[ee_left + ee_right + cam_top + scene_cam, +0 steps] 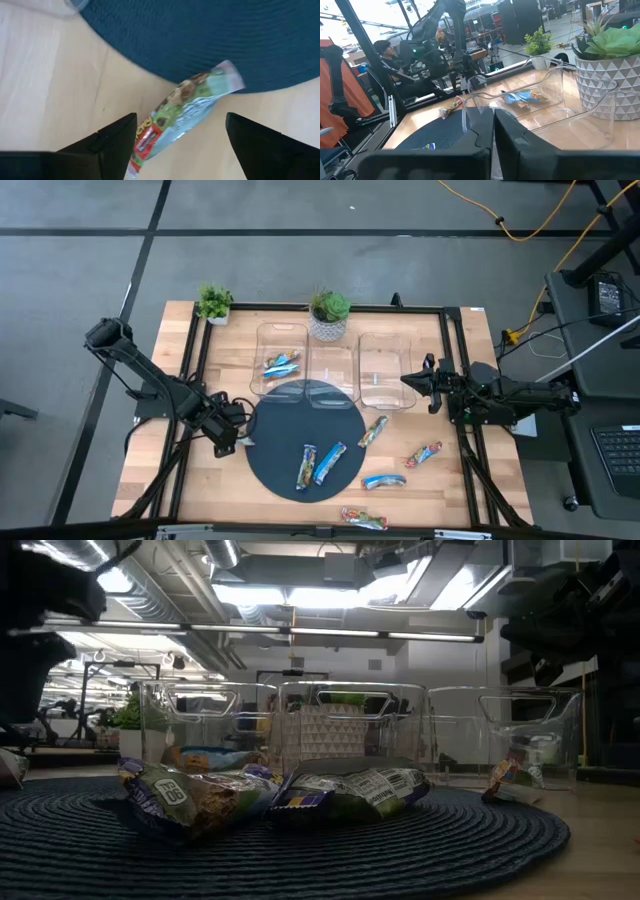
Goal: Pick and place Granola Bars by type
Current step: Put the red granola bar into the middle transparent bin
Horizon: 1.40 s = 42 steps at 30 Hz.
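My left gripper (181, 150) is open and points down over a light green-blue granola bar (186, 112). The bar lies flat on the wood, one end at the edge of the round dark mat (290, 415), and one finger stands on either side of it without touching. In the right wrist view the same bar (451, 106) shows under the far-off left arm. Other granola bars lie on the mat (318, 465), on the wood to its right (424, 454) and in the left clear bin (282, 365). My right gripper (410, 380) waits shut at the table's right side.
Three clear bins (385, 370) stand in a row behind the mat, and two potted plants (329, 315) stand behind them. More bars lie near the front edge (362, 518). A black frame runs round the table. A person sits beyond the table's left side (385, 50).
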Tool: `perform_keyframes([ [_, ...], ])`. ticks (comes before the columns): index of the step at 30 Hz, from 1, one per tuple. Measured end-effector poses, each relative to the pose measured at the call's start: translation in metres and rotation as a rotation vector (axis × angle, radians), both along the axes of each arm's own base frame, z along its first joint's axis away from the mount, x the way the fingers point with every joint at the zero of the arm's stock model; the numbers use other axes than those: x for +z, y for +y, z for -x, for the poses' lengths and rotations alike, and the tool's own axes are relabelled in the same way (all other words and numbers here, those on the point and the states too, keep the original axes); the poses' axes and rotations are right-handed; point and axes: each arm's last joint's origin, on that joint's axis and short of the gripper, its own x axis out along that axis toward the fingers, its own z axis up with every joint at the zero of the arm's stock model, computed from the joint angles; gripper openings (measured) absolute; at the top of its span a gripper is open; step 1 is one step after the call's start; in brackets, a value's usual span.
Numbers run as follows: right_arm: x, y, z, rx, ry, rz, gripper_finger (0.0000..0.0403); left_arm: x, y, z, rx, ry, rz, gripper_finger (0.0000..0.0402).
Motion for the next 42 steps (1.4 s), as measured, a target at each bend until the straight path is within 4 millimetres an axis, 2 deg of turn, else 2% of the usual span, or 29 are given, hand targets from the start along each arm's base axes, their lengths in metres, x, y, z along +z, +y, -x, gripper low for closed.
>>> perform_keyframes([
  [13, 0.0, 0.0, 0.0, 0.0, 0.0, 0.0, 0.0019, -0.042, -0.007, -0.007, -0.122, 0.104, -0.032, 0.0288],
  [16, 0.0, 0.0, 0.0, 0.0, 0.0, 0.0, 0.0019, -0.048, -0.01, -0.01, -0.124, 0.12, -0.033, 0.0267],
  [20, 0.0, 0.0, 0.0, 0.0, 0.0, 0.0, 0.0019, -0.052, -0.012, -0.013, -0.132, 0.127, -0.019, 0.0216],
  [26, 0.0, 0.0, 0.0, 0.0, 0.0, 0.0, 0.0019, -0.051, -0.013, -0.014, -0.105, 0.108, 0.004, 0.0127],
  [31, 0.0, 0.0, 0.0, 0.0, 0.0, 0.0, 0.0019, -0.047, -0.014, -0.014, -0.088, 0.084, 0.055, 0.0072],
  [36, 0.0, 0.0, 0.0, 0.0, -0.001, 0.0, 0.0019, -0.039, -0.016, -0.015, -0.086, 0.035, 0.119, 0.0042],
  [42, 0.0, 0.0, 0.0, 0.0, 0.0, 0.0, 0.0019, -0.02, -0.021, -0.022, -0.098, -0.09, 0.229, 0.0038],
])
